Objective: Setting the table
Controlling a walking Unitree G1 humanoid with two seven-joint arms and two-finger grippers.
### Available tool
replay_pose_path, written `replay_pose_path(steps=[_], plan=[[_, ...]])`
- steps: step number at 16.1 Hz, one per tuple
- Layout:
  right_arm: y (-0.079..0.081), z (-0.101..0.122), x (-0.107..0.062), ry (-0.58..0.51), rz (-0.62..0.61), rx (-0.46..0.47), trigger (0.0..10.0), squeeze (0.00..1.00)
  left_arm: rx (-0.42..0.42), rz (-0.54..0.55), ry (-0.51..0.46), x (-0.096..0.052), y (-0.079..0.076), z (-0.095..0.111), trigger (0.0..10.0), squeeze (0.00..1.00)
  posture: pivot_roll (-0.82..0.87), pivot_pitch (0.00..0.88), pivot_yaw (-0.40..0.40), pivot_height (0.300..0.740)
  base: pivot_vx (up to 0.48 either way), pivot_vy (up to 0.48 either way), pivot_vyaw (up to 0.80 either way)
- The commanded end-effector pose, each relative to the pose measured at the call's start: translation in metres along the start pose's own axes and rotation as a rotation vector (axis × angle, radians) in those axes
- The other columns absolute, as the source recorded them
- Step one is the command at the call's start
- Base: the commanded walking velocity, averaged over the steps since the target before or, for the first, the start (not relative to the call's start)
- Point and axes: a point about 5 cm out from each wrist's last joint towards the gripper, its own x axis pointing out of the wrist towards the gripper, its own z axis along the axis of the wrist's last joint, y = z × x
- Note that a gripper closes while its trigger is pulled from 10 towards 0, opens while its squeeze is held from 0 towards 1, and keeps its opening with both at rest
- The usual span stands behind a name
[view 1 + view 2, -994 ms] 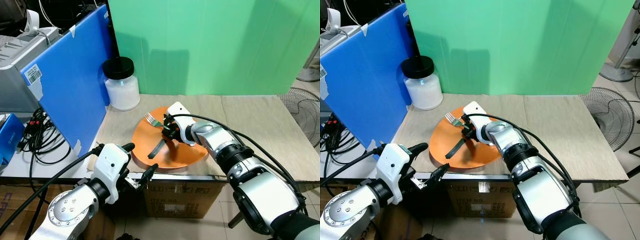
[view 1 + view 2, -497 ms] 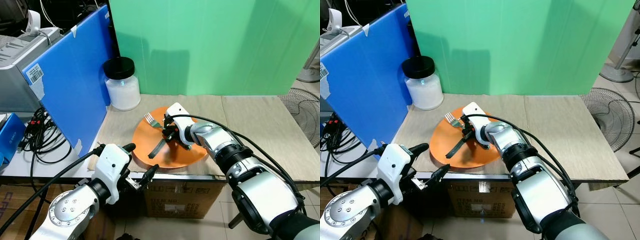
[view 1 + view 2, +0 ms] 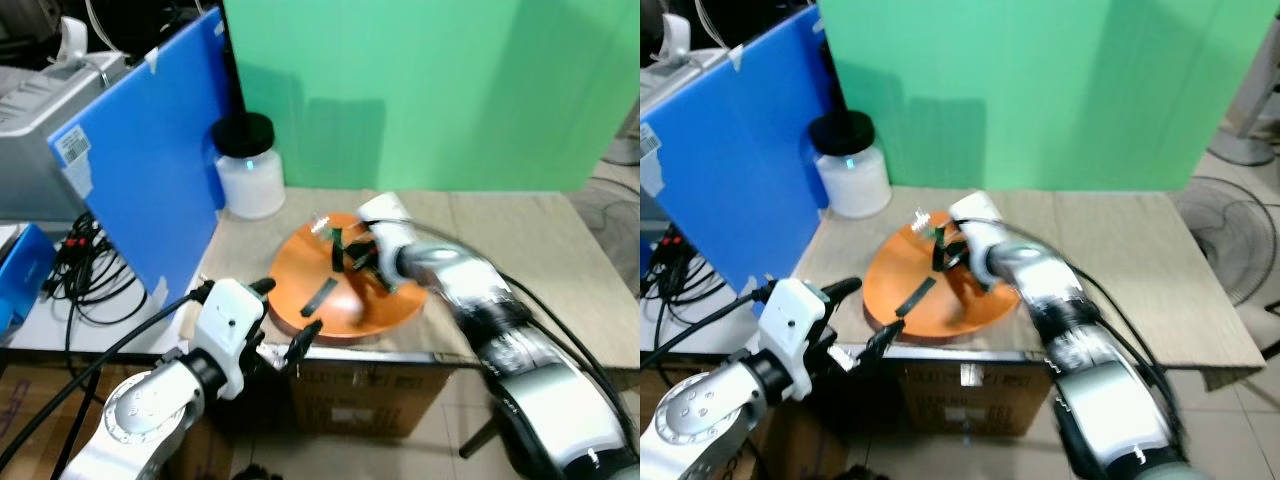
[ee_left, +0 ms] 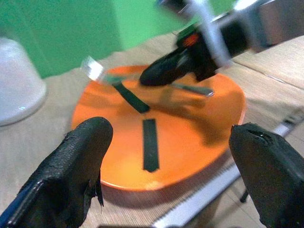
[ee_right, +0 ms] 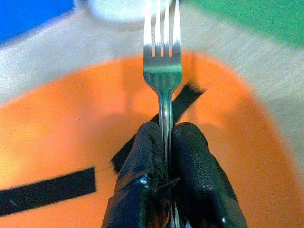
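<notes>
An orange plate with black tape strips lies on the beige mat near the table's front edge. My right gripper hovers over the plate's middle, shut on a silver fork. The fork's tines point towards the white jar, and it hangs a little above the plate, casting a shadow on it. My left gripper is open at the front edge of the table, higher than the plate and in front of it to the left, its fingers spread wide with nothing between them.
A white jar with a black lid stands behind the plate at the back left. A blue board leans along the table's left side, with cables beyond it. A green backdrop closes the rear. The beige mat runs to the right.
My right gripper has raised the fork off the plate and shifted slightly right; the arm is blurred with motion. The head view has also shifted a little. The left gripper stays put.
</notes>
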Motion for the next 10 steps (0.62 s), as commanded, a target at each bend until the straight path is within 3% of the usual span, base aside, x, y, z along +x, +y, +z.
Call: replay_pose_path(steps=[1,10], plan=[[0.0016,0.0137,-0.0032,-0.051,0.015,0.005,0.0,0.0,0.014,0.008,-0.001,0.0009,0.001,0.0007,10.0,0.0,-0.06,0.0,0.059,0.74,0.0,0.0,0.0],[0.0016,0.0137,-0.0032,-0.051,0.015,0.005,0.0,0.0,0.014,0.008,-0.001,0.0009,0.001,0.0007,10.0,0.0,-0.06,0.0,0.059,0.74,0.0,0.0,0.0]])
